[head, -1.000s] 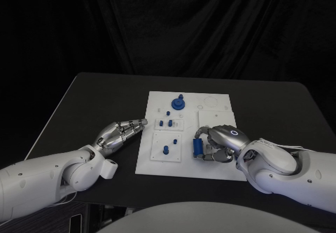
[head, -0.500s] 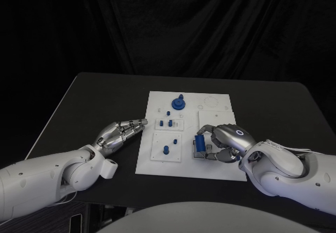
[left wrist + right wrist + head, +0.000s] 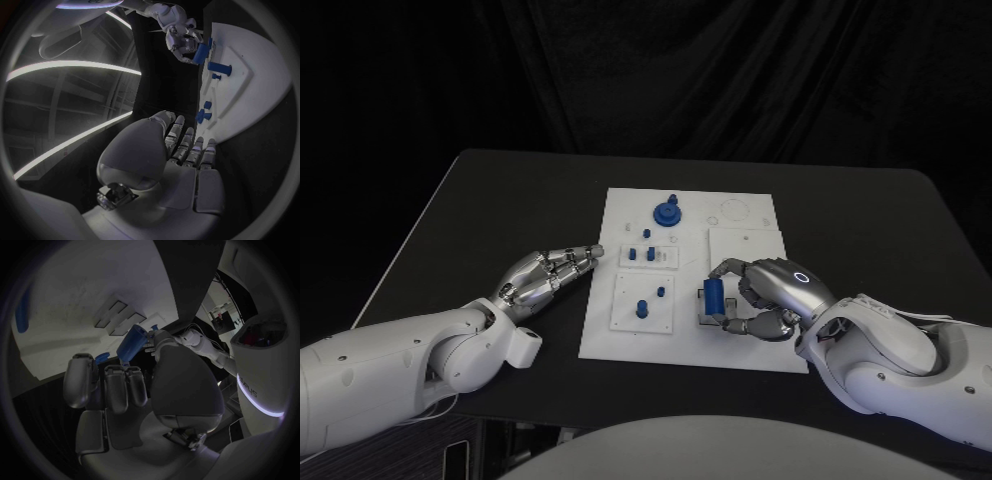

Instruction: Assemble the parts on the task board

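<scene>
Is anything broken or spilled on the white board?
Nothing stands out. The task board lies flat and the small blue parts stand in it. The right robot hand holds a blue cylinder over it.

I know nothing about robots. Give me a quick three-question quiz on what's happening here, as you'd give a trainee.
1. True or false: the right hand holds a blue cylinder.
2. Where is the left hand? A. on the black table beside the task board; B. on the blue knob; C. held up above the table.
3. Fill in: the held part is over the board's ____ edge (near or far).

Key: 1 true; 2 C; 3 near.
</scene>
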Available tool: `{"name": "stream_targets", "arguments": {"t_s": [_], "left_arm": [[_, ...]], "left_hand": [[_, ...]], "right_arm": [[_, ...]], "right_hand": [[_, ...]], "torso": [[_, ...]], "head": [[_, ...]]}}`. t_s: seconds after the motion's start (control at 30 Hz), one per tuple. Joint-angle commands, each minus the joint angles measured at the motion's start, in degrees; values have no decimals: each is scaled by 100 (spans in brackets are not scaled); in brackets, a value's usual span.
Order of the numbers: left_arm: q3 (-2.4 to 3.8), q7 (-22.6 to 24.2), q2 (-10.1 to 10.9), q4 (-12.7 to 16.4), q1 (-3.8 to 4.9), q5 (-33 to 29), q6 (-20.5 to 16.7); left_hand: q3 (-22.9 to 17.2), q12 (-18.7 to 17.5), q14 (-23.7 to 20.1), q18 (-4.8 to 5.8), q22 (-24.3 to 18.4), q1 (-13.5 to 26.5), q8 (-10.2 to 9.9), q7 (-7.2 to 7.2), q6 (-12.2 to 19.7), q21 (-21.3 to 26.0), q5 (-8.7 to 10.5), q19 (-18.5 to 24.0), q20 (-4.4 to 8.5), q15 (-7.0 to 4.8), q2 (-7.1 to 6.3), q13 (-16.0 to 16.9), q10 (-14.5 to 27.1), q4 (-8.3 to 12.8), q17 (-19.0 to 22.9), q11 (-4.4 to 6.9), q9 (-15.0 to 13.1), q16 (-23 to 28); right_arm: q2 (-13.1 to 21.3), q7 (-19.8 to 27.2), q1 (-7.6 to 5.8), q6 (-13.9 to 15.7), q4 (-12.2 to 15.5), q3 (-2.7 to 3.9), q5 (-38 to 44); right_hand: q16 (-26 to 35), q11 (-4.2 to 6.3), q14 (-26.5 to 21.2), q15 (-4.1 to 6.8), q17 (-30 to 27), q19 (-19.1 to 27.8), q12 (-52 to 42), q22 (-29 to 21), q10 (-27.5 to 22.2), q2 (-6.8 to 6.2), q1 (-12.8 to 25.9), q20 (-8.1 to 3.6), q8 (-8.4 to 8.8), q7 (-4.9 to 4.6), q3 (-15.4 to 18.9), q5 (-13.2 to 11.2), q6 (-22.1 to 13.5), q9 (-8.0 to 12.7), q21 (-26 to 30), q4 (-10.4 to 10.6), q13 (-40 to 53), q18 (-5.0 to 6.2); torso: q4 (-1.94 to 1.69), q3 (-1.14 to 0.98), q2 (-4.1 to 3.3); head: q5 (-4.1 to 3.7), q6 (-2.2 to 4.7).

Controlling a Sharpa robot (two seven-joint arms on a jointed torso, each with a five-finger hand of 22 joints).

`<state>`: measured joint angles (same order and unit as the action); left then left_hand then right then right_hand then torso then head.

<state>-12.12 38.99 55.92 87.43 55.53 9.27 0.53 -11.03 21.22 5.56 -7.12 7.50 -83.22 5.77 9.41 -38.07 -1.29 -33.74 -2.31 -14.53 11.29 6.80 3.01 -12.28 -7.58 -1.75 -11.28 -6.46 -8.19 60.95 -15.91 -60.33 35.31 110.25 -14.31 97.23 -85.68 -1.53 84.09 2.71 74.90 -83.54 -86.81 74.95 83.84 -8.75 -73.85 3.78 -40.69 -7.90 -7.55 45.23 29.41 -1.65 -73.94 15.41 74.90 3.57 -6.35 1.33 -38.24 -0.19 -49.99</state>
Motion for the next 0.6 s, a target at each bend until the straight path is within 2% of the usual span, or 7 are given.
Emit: {"name": "stream_targets", "arguments": {"t_s": [0.03, 0.27, 0.3, 0.4, 0.57, 0.6], "left_arm": [[3, 902, -8, 8, -4, -25, 72], [3, 898, -16, 10, -4, -25, 78], [3, 898, -16, 11, -4, -25, 78], [3, 897, -13, 11, -4, -25, 76], [3, 894, -17, 8, -4, -25, 80], [3, 894, -19, 7, -4, -25, 81]], "left_hand": [[-43, -19, 6, -24, 9, 26, -39, 11, 41, 0, 15, -4, -43, 26, 6, -8, 31, -1, -8, -4, 8, -29], [-54, -16, 27, -31, 14, 28, -41, 11, 44, -2, 19, -7, -58, 36, 13, -7, 31, 0, -13, -10, 10, -55], [-54, -16, 27, -31, 14, 28, -41, 11, 44, -2, 19, -7, -58, 36, 13, -7, 31, 0, -13, -10, 10, -55], [-54, -16, 27, -31, 14, 28, -41, 11, 44, -2, 19, -7, -58, 36, 13, -7, 31, 0, -13, -10, 10, -55], [-54, -16, 27, -31, 14, 28, -41, 11, 44, -2, 19, -7, -58, 36, 13, -7, 31, 0, -13, -10, 10, -55], [-54, -16, 27, -31, 14, 28, -41, 11, 44, -2, 19, -7, -58, 36, 13, -7, 31, 0, -13, -10, 10, -55]], "right_arm": [[6, -98, 25, -3, 38, 1, -119], [-13, -245, 49, -260, 18, 1, -138], [-19, -269, 55, -298, 5, 1, -140], [-35, -308, 65, -353, -31, 0, -142], [-81, -339, 73, -408, -92, 1, -144], [-91, -347, 74, -423, -101, 1, -144]], "right_hand": [[-19, -19, 410, -46, 881, -31, -36, 1040, 87, 1, 58, 9, -294, 146, -173, 7, 462, -1267, -11, 136, 851, -4], [27, -34, 388, -62, 815, 12, 7, 1009, 12, -27, 156, 24, -157, 124, -233, -109, 411, -1161, 90, 133, 761, 17], [65, -42, 368, -71, 762, 52, 52, 983, -69, -38, 171, 33, -67, 109, -267, -192, 358, -1100, 181, 129, 668, 36], [70, -43, 365, -73, 756, 61, 60, 977, -82, -44, 171, 36, -36, 104, -281, -206, 345, -1079, 202, 127, 653, 41], [112, -23, 338, -62, 699, 112, 172, 948, -260, -77, 134, 37, 313, 56, -331, -299, 17, -850, 309, 126, 441, 64], [113, -22, 338, -61, 698, 112, 174, 948, -262, -78, 131, 36, 333, 55, -331, -304, 5, -835, 310, 126, 438, 64]], "torso": [[-3, 3, 1], [-5, 2, -1], [-5, 2, -2], [-5, 3, -1], [-5, 2, -2], [-5, 4, -2]], "head": [[-8, -1], [-2, -1], [-2, -1], [-1, -1], [-2, -1], [-1, -1]]}}
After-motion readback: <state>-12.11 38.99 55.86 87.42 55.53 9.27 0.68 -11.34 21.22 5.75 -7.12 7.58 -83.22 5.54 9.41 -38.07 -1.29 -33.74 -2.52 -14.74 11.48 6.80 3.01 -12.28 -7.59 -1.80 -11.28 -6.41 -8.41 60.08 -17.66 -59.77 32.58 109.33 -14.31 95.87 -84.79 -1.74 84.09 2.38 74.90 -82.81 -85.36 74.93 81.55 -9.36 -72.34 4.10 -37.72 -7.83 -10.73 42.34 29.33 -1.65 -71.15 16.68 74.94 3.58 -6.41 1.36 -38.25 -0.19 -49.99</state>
